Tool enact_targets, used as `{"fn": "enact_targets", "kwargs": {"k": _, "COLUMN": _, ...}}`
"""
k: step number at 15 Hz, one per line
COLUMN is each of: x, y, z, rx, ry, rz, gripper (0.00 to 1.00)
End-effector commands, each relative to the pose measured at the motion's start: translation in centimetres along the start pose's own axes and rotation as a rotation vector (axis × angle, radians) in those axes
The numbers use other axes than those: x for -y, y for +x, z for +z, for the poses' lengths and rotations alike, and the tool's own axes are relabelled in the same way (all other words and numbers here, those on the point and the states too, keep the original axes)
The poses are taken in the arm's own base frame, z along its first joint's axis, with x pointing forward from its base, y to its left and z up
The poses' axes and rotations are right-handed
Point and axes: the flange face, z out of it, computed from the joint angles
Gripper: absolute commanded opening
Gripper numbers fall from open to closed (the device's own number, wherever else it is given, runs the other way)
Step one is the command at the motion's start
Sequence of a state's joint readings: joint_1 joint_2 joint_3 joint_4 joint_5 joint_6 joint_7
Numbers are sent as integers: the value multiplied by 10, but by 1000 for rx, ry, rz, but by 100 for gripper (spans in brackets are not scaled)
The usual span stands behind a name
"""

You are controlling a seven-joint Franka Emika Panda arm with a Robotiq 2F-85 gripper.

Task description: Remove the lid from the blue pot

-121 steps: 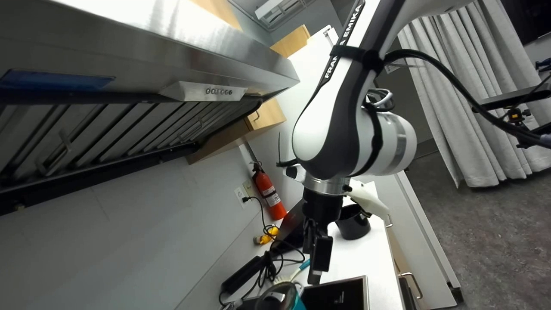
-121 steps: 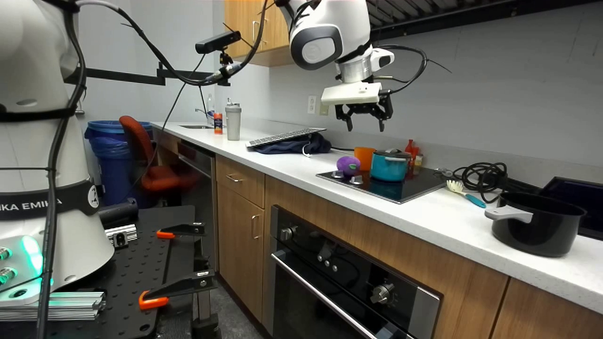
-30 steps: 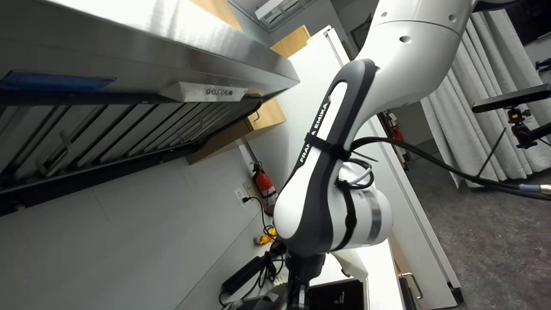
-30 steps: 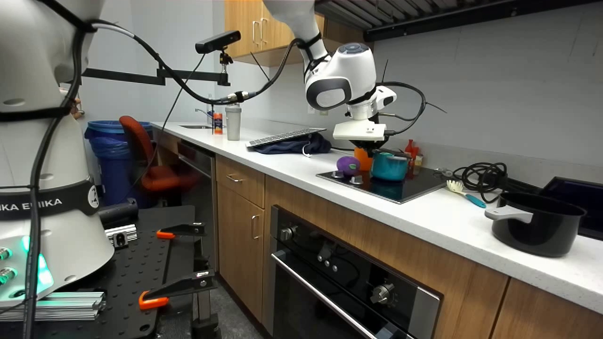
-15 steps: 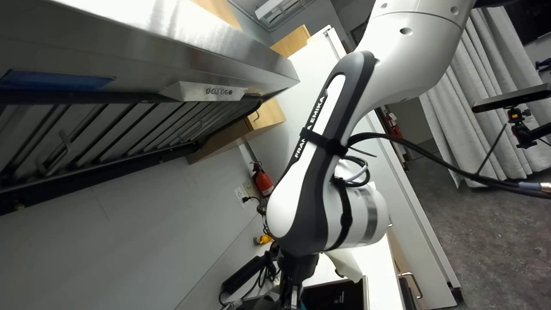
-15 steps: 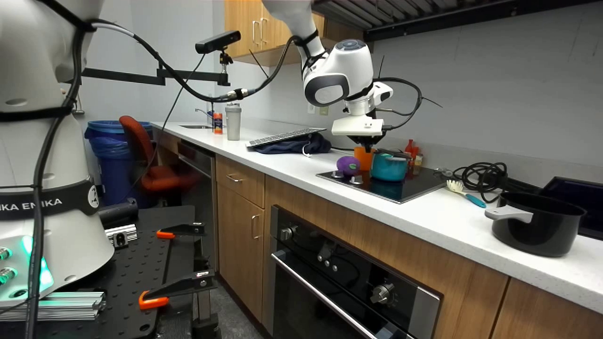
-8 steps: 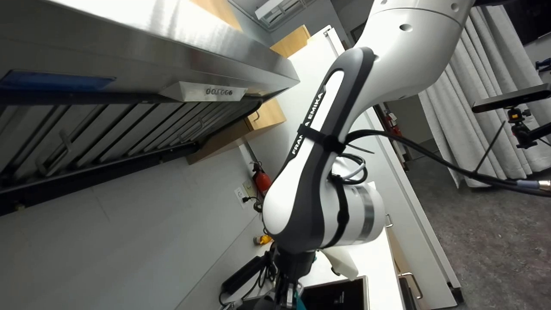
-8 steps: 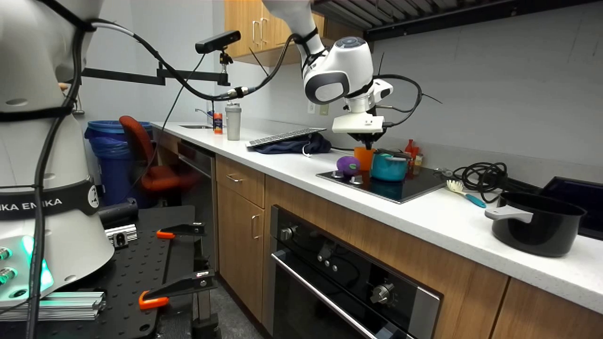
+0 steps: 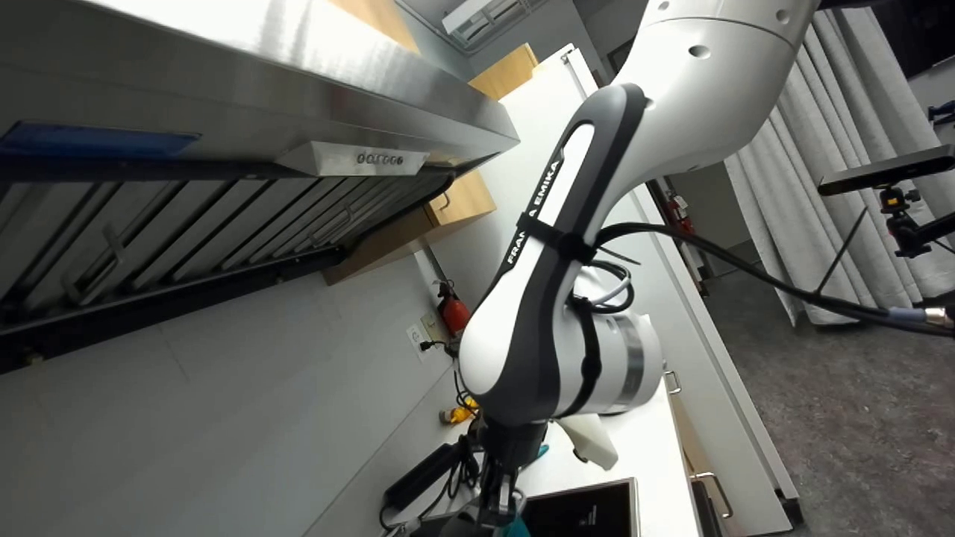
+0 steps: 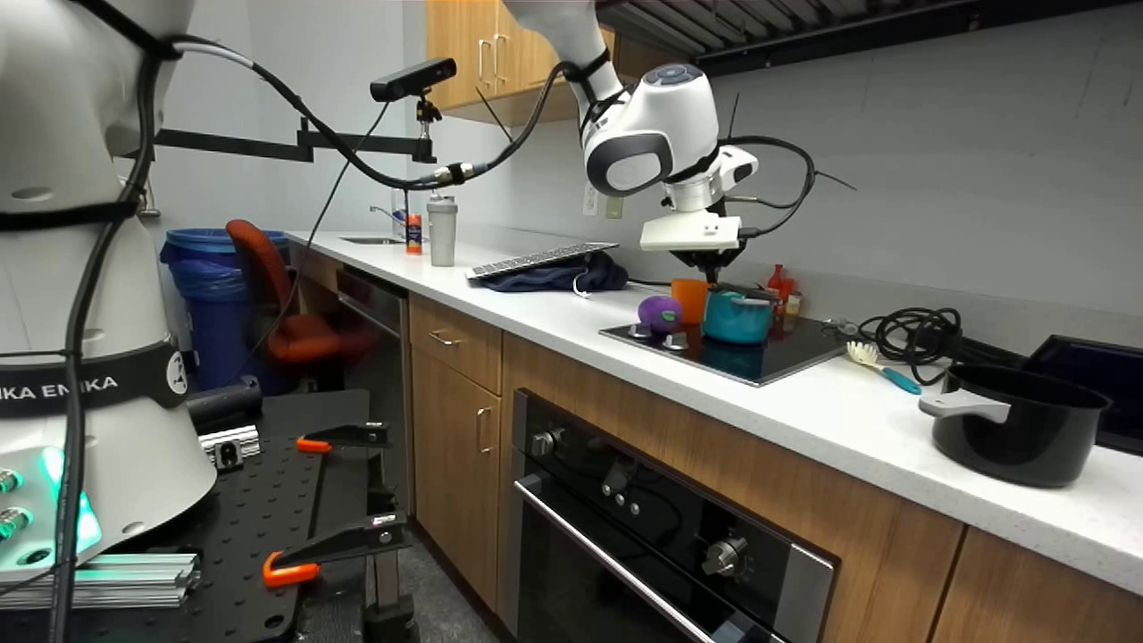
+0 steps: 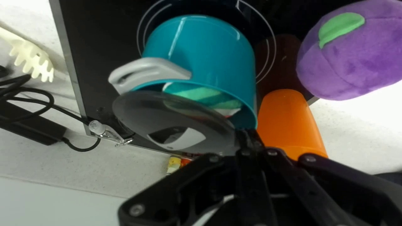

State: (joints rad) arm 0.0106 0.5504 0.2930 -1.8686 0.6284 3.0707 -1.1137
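Observation:
The blue pot [image 11: 216, 47] stands on the cooktop; in the wrist view it is partly uncovered. Its clear lid [image 11: 144, 108] with a grey handle [image 11: 193, 138] lies askew across the wall-side rim, leaving part of the mouth bare. Inside the pot, a green striped thing [image 11: 204, 95] shows. My gripper [image 11: 247, 135] is shut, with nothing visible between its fingers. Its tips are right beside the lid's edge, close to the pot's rim; whether they touch either is hard to tell. In an exterior view the gripper [image 10: 712, 275] points down at the pot's far-left rim.
An orange cup [image 11: 289, 122] stands close beside the pot and fingers, with a purple plush [image 11: 348, 53] near it. Small bottles [image 10: 784, 290] stand behind. A pasta server [image 10: 880, 364], cables [image 10: 920, 335] and a black pot [image 10: 1018, 424] lie farther along the counter.
Since eight seconds ago my gripper has come down and shut, and the lid has shifted partly off the pot. In the last half second the gripper has moved slightly toward the pot.

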Motion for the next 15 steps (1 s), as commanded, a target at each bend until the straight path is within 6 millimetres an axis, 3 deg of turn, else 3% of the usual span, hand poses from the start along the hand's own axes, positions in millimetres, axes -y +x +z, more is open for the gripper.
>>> {"fn": "enact_targets", "kwargs": {"k": 1, "x": -11, "y": -8, "z": 3, "rx": 30, "ry": 7, "rz": 17, "gripper": 0}}
{"fn": "enact_targets", "kwargs": {"k": 7, "x": -19, "y": -20, "z": 16, "rx": 63, "ry": 31, "rz": -5, "gripper": 0}}
{"fn": "enact_targets", "kwargs": {"k": 15, "x": -42, "y": -20, "z": 8, "rx": 71, "ry": -23, "rz": -59, "gripper": 0}}
